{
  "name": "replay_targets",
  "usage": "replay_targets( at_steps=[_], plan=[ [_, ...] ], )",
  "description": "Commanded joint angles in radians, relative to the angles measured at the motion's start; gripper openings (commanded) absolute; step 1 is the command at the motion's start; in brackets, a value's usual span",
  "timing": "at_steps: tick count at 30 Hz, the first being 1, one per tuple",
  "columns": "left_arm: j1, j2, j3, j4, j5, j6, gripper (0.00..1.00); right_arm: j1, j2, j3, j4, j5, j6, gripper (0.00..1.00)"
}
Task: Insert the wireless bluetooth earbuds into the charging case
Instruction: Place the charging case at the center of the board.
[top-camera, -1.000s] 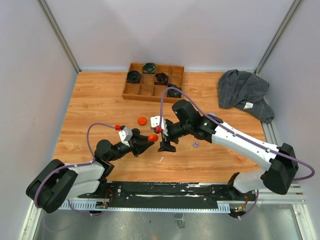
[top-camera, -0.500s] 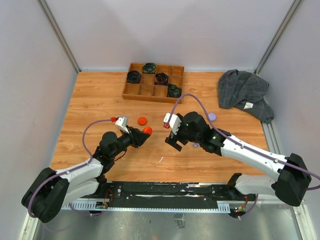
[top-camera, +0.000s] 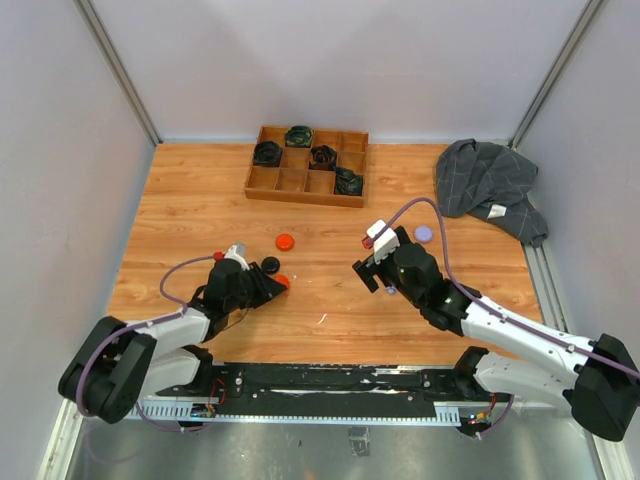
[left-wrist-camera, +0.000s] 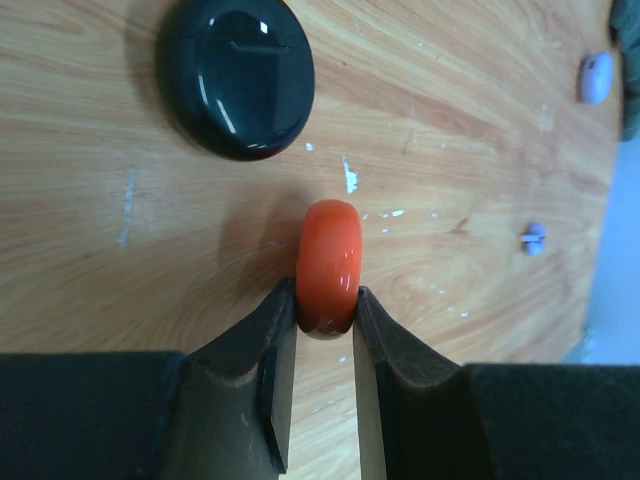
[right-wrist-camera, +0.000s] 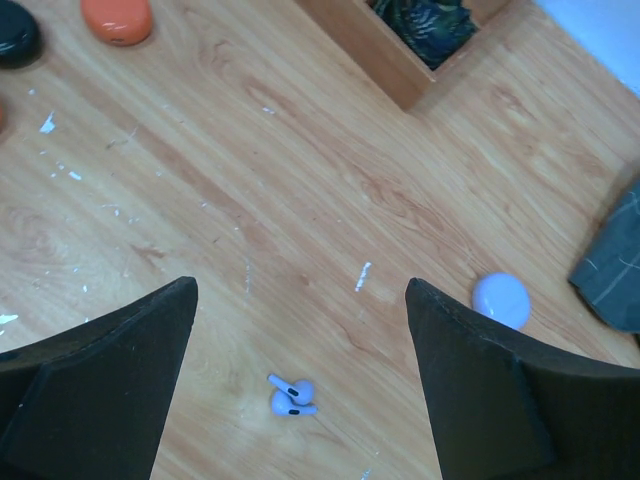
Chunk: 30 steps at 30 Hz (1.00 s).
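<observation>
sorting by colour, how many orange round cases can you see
2. The loose orange case lies flat on the table, just beyond the black case. The held orange case is clamped on edge in the left gripper. Others may hide in the tray's dark clutter.

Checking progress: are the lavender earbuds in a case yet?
Out. Both earbuds lie together on the table, apart from the lavender case.
</observation>
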<state>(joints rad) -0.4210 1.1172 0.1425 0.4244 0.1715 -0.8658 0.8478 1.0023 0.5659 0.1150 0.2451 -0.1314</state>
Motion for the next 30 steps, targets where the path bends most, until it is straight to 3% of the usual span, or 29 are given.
replay_targets(
  at_steps=[1,8,17,30],
  plan=[
    [0.028,0.102,0.061,-0.041,0.048,-0.068,0.11,-0.014,-0.052,-0.027,0.083,0.142,0.035,0.87],
    [0.100,0.212,0.087,-0.016,0.057,-0.076,0.26,-0.018,-0.091,-0.045,0.093,0.143,0.030,0.87],
    [0.152,0.300,0.150,-0.051,0.029,-0.014,0.56,-0.021,-0.128,-0.057,0.094,0.156,0.021,0.88],
    [0.171,0.213,0.218,-0.204,-0.106,0.117,0.82,-0.049,-0.069,-0.003,0.030,0.194,0.077,0.91]
  ],
)
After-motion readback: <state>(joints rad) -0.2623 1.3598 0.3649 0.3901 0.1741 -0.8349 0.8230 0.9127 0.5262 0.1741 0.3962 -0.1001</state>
